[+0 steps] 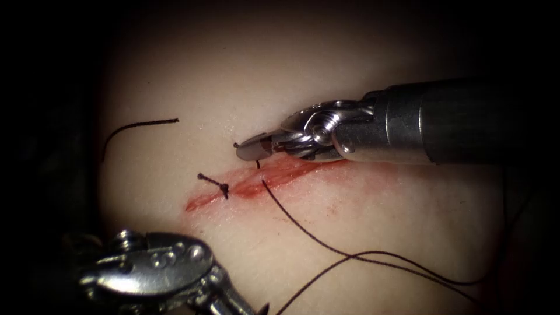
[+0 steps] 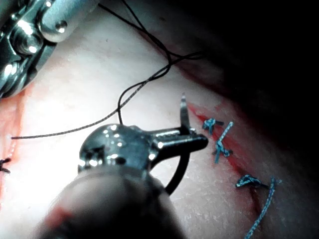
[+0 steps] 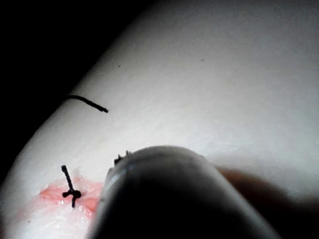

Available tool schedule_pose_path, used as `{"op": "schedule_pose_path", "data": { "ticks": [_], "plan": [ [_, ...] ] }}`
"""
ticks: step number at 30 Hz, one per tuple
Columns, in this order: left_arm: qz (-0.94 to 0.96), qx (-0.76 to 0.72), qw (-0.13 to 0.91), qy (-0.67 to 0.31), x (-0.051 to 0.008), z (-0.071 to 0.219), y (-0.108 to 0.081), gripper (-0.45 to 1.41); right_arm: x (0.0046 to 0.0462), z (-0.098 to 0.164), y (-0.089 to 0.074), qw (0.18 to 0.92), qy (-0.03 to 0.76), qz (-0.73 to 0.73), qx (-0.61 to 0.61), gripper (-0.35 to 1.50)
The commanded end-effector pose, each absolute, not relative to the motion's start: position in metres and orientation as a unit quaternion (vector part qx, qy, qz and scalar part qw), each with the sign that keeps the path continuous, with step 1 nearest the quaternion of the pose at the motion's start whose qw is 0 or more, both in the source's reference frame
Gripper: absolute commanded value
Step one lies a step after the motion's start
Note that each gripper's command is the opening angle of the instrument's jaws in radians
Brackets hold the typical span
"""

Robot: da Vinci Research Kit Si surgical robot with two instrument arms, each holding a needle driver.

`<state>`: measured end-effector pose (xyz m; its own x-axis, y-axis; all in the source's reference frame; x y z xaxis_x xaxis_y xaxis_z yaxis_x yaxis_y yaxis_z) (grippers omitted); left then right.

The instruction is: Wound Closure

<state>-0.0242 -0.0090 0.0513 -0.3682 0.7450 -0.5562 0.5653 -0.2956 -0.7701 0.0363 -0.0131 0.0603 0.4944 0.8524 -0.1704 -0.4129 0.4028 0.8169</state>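
Here the left hand [image 2: 192, 139] grips the needle [image 2: 183, 112], tip up; right hand [image 1: 252, 150] clenched

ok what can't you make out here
left wrist view: left tool grips the needle, off the tissue; needle's tail end hidden behind the tool
endoscope view: left tool's tip cut off by the bottom edge; what the right tool holds at the cut is too small
right wrist view: its shaft hides its tip

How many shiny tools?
2. Left tool, below the cut, grips the needle toward its tip, outside the tissue. Right tool at the cut's upper edge; its hold unclear.
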Motion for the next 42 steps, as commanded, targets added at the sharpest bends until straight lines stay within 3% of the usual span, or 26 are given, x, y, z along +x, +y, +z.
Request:
{"op": "schedule_pose_path", "data": {
  "ticks": [1, 28, 29, 31, 32, 35, 42],
  "plan": [
    [0.581, -0.557, 0.078, -0.589, -0.0246, 0.0519, -0.0093, -0.45, 0.0373, 0.0600, -0.0120, 0.780, 0.303, 0.411, 0.362, -0.35],
    [0.581, -0.557, 0.079, -0.588, -0.0246, 0.0519, -0.0093, -0.45, 0.0380, 0.0590, -0.0045, 0.760, 0.384, 0.441, 0.283, -0.35],
    [0.581, -0.558, 0.080, -0.587, -0.0246, 0.0519, -0.0092, -0.45, 0.0380, 0.0590, -0.0045, 0.764, 0.387, 0.435, 0.276, -0.05],
    [0.584, -0.560, 0.091, -0.581, -0.0246, 0.0519, -0.0087, -0.45, 0.0381, 0.0589, -0.0047, 0.768, 0.393, 0.429, 0.267, 0.98],
    [0.590, -0.567, 0.089, -0.568, -0.0245, 0.0519, -0.0083, -0.45, 0.0379, 0.0585, -0.0050, 0.764, 0.407, 0.424, 0.266, 1.38],
    [0.670, -0.564, 0.030, -0.481, -0.0238, 0.0512, -0.0062, -0.45, 0.0363, 0.0567, -0.0056, 0.741, 0.440, 0.422, 0.281, 1.30],
    [0.862, -0.392, -0.168, -0.276, -0.0216, 0.0504, -0.0039, -0.45, 0.0310, 0.0501, -0.0064, 0.714, 0.427, 0.451, 0.323, 1.11]
  ]
}}
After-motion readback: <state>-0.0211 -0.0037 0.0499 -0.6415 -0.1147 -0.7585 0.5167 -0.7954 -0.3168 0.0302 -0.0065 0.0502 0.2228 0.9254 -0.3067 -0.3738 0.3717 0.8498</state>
